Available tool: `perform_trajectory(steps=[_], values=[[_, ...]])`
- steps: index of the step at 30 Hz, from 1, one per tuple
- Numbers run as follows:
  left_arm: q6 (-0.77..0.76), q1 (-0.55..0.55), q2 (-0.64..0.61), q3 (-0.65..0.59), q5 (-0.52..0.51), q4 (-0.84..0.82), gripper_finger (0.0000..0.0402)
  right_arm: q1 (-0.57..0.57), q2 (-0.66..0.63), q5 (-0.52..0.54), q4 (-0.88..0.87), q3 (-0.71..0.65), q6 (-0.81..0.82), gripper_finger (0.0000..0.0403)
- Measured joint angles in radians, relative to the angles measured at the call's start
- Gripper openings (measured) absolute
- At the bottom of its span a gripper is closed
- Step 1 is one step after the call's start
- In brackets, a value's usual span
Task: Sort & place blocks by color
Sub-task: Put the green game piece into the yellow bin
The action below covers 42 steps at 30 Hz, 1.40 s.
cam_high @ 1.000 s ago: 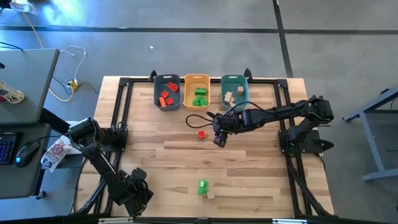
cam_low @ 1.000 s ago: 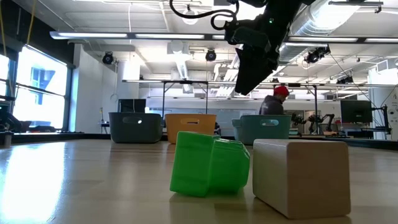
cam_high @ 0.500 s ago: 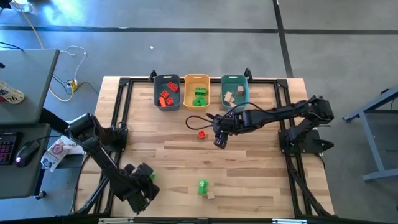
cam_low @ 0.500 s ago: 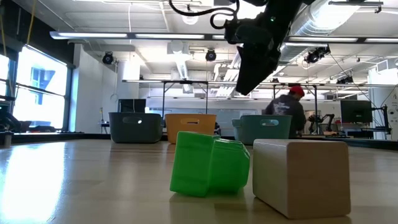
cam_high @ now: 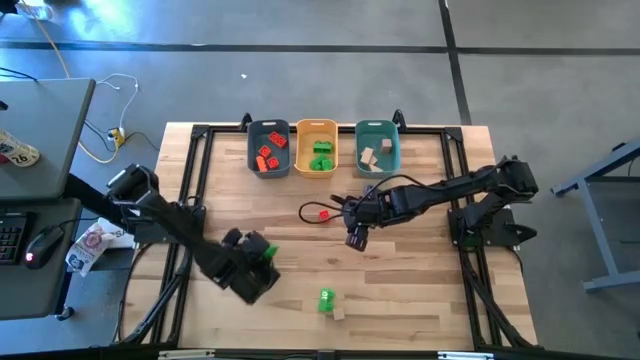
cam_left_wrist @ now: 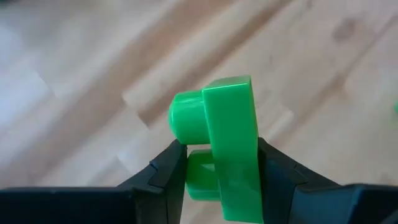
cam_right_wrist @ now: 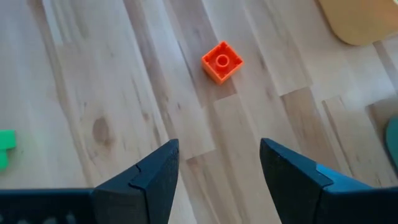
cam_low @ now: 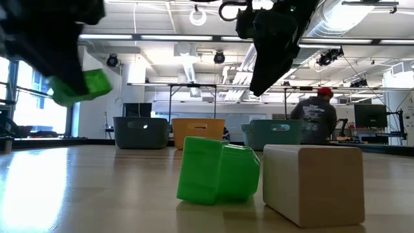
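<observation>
the tabletop (cam_high: 400,275) is pale wood planks inside a black frame. along its far edge three bins stand in a row (blue-grey (cam_high: 268,148), orange-yellow (cam_high: 317,146), teal (cam_high: 377,145)). a small red block (cam_high: 323,214) lies alone near the middle. near the front edge a green block (cam_high: 326,299) and a tan block (cam_high: 338,314) lie just beside each other.

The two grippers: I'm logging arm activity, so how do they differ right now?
The left gripper is shut on a green block, carried above the table; the right gripper is open and empty, above a red-orange block on the table. Both have dark fingers.
</observation>
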Motion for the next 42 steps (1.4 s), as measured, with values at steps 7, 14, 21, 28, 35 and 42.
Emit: perform_trajectory(steps=[7, 14, 21, 28, 35, 42], values=[[0.198, 0.156, -0.034, 0.000, -0.065, 0.005, 0.0128, 0.010, 0.000, 0.007, 0.009, 0.000, 0.000, 0.0210], [0.429, 0.363, -0.034, 0.000, -0.095, 0.028, 0.0129, -0.002, 0.000, 0.074, 0.026, 0.000, -0.023, 0.0210], [0.754, 0.566, -0.033, 0.000, -0.035, 0.212, 0.0129, -0.033, 0.000, 0.078, 0.034, 0.000, -0.043, 0.0210], [1.001, 0.748, -0.033, 0.000, 0.096, 0.430, 0.0129, -0.058, 0.000, 0.076, 0.035, 0.000, -0.053, 0.0210], [1.136, 0.883, -0.033, 0.000, 0.204, 0.554, 0.0129, -0.066, 0.000, 0.086, 0.046, 0.000, -0.055, 0.0210], [1.206, 0.967, -0.033, 0.000, 0.301, 0.670, 0.0129, -0.066, 0.000, 0.096, 0.117, 0.000, -0.103, 0.0210]])
